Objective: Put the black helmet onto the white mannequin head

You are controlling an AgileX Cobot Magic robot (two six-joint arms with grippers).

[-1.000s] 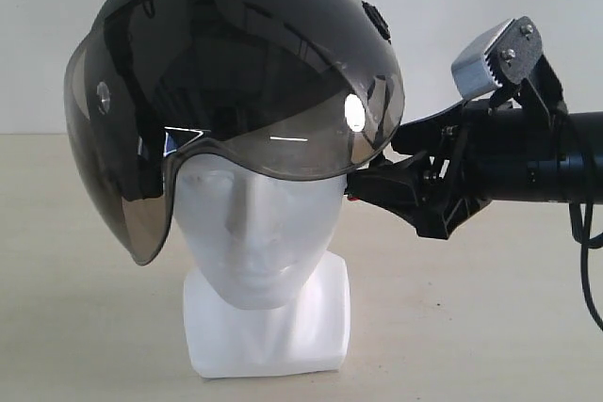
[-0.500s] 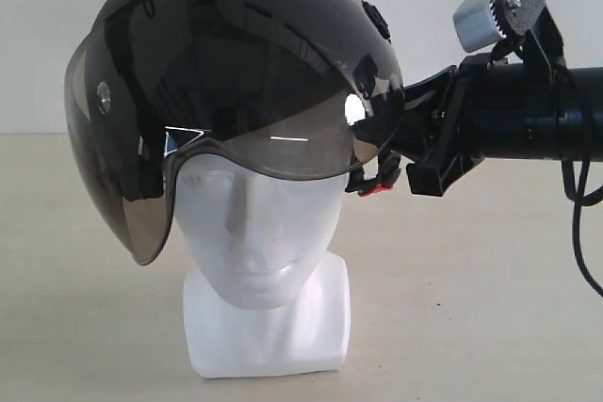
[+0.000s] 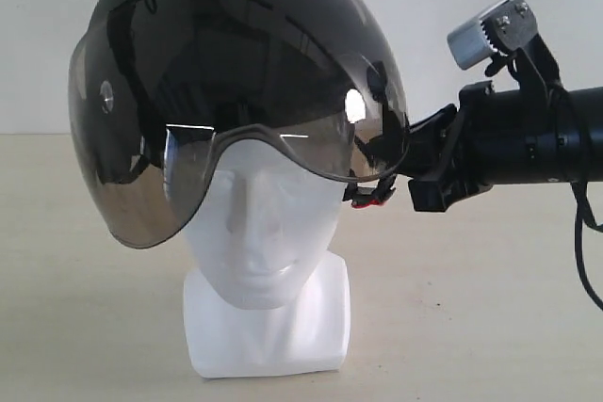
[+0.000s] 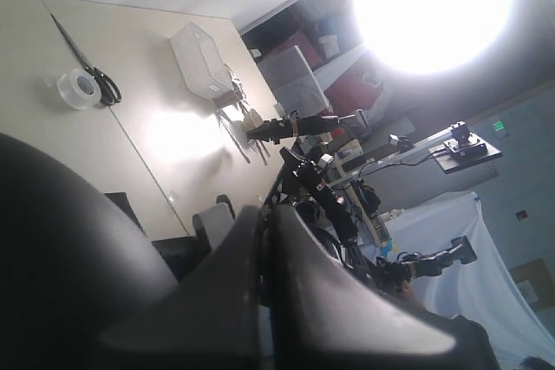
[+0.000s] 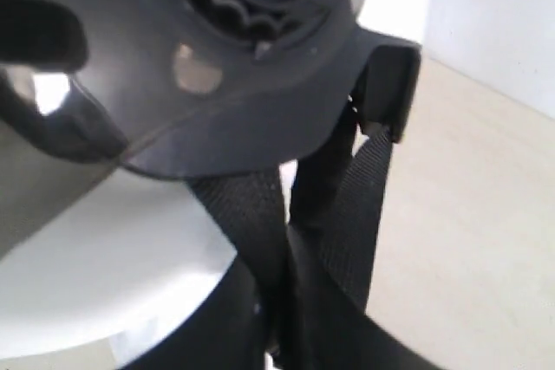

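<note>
Pinching was recorded at the right claw point(image 5: 279, 335): its jaws were pressed together on the black chin strap point(image 5: 251, 214), close by the red buckle point(image 3: 372, 198) at the side of the black helmet point(image 3: 236, 54). The left claw point(image 4: 264, 240) was seen with its fingers drawn together; nothing was held. The helmet was found seated on the white mannequin head point(image 3: 259, 233), visor over the brow, nose and mouth uncovered. The head was stood upright on the table point(image 3: 471, 308), forward of its far edge.
</note>
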